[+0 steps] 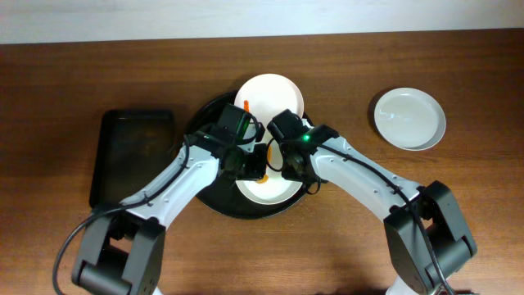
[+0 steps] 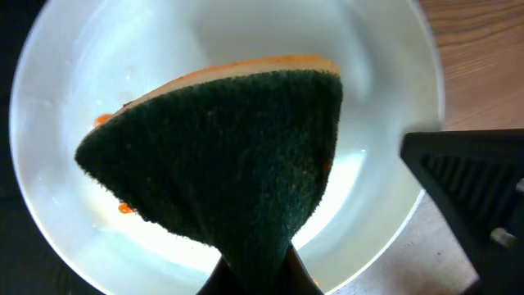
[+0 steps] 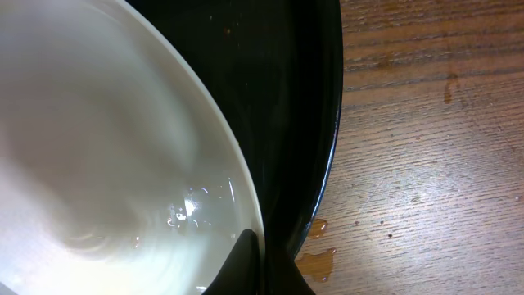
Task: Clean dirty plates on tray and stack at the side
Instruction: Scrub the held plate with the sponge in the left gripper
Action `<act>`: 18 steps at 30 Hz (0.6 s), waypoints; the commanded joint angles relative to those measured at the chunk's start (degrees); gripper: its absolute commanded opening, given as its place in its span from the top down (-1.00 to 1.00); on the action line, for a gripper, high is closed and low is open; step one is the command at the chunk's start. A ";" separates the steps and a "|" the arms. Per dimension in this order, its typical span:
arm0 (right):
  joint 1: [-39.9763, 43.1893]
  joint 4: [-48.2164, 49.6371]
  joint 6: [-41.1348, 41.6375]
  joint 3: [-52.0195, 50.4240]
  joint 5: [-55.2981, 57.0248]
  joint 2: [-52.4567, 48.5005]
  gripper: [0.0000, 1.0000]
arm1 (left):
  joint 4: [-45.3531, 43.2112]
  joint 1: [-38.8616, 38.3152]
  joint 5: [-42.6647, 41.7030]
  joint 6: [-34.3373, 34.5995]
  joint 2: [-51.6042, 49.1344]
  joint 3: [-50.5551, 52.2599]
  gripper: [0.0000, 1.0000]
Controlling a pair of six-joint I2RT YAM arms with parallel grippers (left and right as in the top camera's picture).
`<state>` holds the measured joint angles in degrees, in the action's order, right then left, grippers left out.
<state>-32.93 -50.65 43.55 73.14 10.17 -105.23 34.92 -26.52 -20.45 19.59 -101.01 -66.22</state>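
Note:
A white plate (image 1: 274,191) lies on the round black tray (image 1: 214,203) in the overhead view. My left gripper (image 2: 255,274) is shut on a green and orange sponge (image 2: 237,147), pressed onto the plate (image 2: 205,41); orange smears (image 2: 123,207) show by the sponge. My right gripper (image 3: 260,262) is shut on the plate's rim (image 3: 237,164) above the tray (image 3: 295,98). A second white plate (image 1: 270,93) with an orange streak lies at the tray's far side. A clean white plate (image 1: 409,118) sits on the table at the right.
A black rectangular tray (image 1: 135,156) lies at the left of the table. Small brownish droplets (image 3: 315,262) lie on the wood next to the round tray's edge. Both arms cross over the round tray.

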 commanded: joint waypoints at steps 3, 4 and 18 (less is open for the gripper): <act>0.33 -0.04 0.46 -0.52 0.96 -0.31 0.92 | -2.91 -0.74 1.42 1.81 -7.58 0.70 1.00; 0.33 -0.07 0.46 -0.52 0.96 -0.31 0.92 | -3.08 -0.74 1.86 1.81 -8.02 0.70 1.00; 0.33 -0.28 0.46 -0.52 0.94 -0.31 0.92 | -5.44 -0.85 13.31 1.86 -8.83 1.70 1.00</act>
<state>-32.93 -50.68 43.55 72.93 10.17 -105.30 30.33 -26.98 -10.90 20.86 -108.22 -65.98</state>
